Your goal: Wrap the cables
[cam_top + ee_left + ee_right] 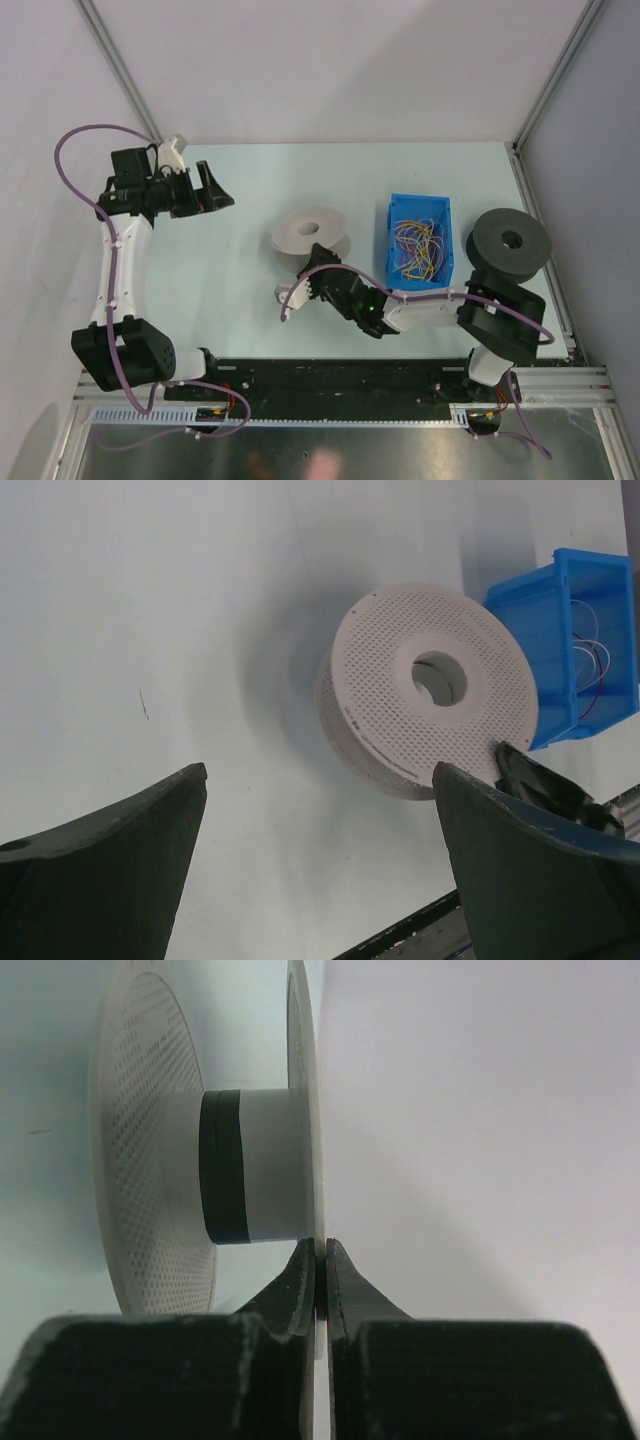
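The thin flexible cables (420, 245) (590, 670), mostly yellow and orange with some blue strands, lie in a loose tangle inside the blue rectangular plastic bin (389, 240) (560, 650). No jaws touch them. The bin stands on the pale surface (240, 260).

Just left of the bin is the white perforated plastic spool (300, 232) (380, 690) (150, 1160). It has two round flanges and a white hub, and a black band (222, 1165) goes around the hub. The right gripper (318, 262) (320, 1250) is at the near edge of this spool. Its jaws are closed together on the thin rim of one flange (the right wrist view shows the rim pinched between the two tips).

Just right of the bin is the dark grey round spool (490, 245), partly above the right arm.

The left gripper (215, 190) (318, 780) is well to the left of the bin, further than the white spool. Its jaws are spread wide and hold nothing; the surface and the white spool show beyond them.
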You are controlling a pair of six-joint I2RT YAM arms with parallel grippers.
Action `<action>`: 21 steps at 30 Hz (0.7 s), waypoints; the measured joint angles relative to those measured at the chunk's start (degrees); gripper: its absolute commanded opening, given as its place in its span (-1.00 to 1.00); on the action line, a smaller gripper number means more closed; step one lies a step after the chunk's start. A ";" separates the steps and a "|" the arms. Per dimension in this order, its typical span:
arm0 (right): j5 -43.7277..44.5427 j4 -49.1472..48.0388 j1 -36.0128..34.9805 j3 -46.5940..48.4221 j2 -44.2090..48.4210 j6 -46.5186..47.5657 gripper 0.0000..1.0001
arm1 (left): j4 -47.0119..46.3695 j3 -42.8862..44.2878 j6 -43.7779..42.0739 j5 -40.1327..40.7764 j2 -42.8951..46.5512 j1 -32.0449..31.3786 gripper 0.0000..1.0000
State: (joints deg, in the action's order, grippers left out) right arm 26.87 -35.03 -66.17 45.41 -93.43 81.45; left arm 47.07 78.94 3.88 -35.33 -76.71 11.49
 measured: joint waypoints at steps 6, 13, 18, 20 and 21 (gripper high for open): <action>1.55 -2.21 -0.11 0.00 -5.31 -2.62 -0.63 | -1.05 -2.19 0.02 0.13 0.72 0.02 0.99; 5.03 -2.10 -1.81 0.20 -6.27 -6.56 0.83 | -1.99 -3.15 0.09 0.15 0.74 0.02 0.99; 6.21 4.85 -5.99 0.24 -5.20 -11.06 0.98 | -2.10 -3.19 0.15 0.15 0.74 0.02 0.99; 6.14 9.55 -8.52 0.24 -3.32 -13.70 0.99 | -2.23 -3.19 0.15 0.15 0.74 0.02 0.99; 5.90 11.76 -9.81 0.28 -2.25 -15.10 0.99 | -2.27 -3.19 0.11 0.15 0.76 0.02 0.99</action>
State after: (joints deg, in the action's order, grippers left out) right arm 32.77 -23.27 -75.99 45.69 -95.68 66.35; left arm 44.80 75.75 3.99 -35.18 -75.94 11.51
